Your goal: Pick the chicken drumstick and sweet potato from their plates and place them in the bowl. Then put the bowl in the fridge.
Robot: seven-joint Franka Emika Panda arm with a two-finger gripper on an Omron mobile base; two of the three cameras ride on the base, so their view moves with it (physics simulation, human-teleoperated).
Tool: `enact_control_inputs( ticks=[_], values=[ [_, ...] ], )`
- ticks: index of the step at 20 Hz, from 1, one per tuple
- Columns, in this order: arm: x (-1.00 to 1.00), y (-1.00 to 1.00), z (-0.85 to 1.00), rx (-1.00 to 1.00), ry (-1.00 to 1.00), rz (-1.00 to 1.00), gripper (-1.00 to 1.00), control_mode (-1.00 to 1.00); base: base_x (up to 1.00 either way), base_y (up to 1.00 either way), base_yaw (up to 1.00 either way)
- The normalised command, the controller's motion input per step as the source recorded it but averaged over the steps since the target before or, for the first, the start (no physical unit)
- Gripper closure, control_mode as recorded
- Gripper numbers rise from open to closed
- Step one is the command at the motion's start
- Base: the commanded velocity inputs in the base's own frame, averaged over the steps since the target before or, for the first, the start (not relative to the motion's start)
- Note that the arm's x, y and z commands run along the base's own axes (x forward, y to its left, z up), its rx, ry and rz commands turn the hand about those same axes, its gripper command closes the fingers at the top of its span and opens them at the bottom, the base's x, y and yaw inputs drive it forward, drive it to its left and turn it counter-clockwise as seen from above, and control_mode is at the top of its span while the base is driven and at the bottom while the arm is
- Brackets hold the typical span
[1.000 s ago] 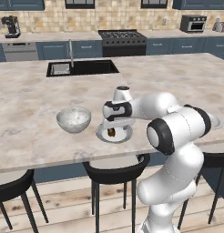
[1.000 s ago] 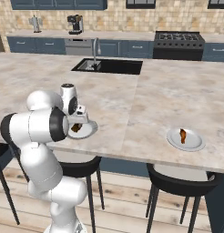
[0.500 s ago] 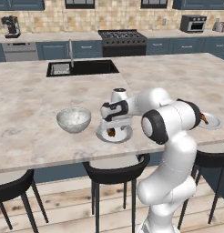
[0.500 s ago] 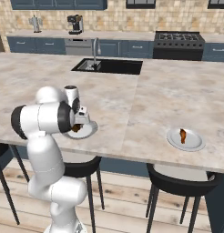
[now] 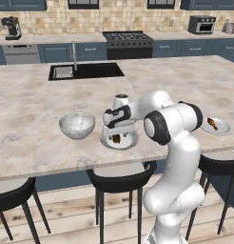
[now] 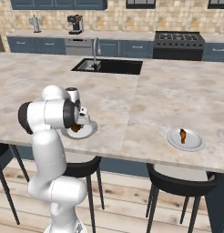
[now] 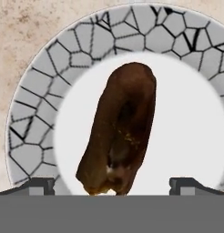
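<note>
A dark brown sweet potato point(image 7: 120, 132) lies on a pale plate point(image 7: 32, 123) with a crackled rim, near the counter's front edge point(image 5: 131, 143). My gripper point(image 7: 113, 185) hangs straight above it, open, one fingertip point(image 7: 36, 184) on each side of its near end and nothing held. From the base views the hand point(image 5: 117, 129) sits just over that plate point(image 6: 89, 133). The mottled white bowl point(image 5: 77, 125) stands left of it. The chicken drumstick point(image 5: 212, 123) rests on a second plate point(image 5: 222, 129) far to the right point(image 6: 182, 134). The fridge is out of view.
A sink point(image 5: 85, 70) with a faucet is set into the island counter behind the plates. Black stools point(image 5: 121, 174) stand under the front edge. Stove point(image 5: 127, 38) and coffee machine point(image 5: 13, 27) line the back wall.
The hand has sunk a little toward the sweet potato's plate and the elbow has folded in closer. The jaws stayed open.
</note>
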Motion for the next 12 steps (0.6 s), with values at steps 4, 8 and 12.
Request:
enact_control_inputs(
  ticks=[4, 8, 12],
  values=[
    [0.23, 0.0, -0.16, 0.0, 0.01, 0.0, -1.0, -1.0, 0.0, 0.0, 0.0],
    [0.07, 0.0, -0.18, 0.0, 0.04, 0.0, -1.0, -1.0, 0.0, 0.0, 0.0],
    [-0.05, 0.0, -0.14, 0.0, 0.0, -0.04, 1.0, -1.0, 0.0, 0.0, 0.0]
  ],
)
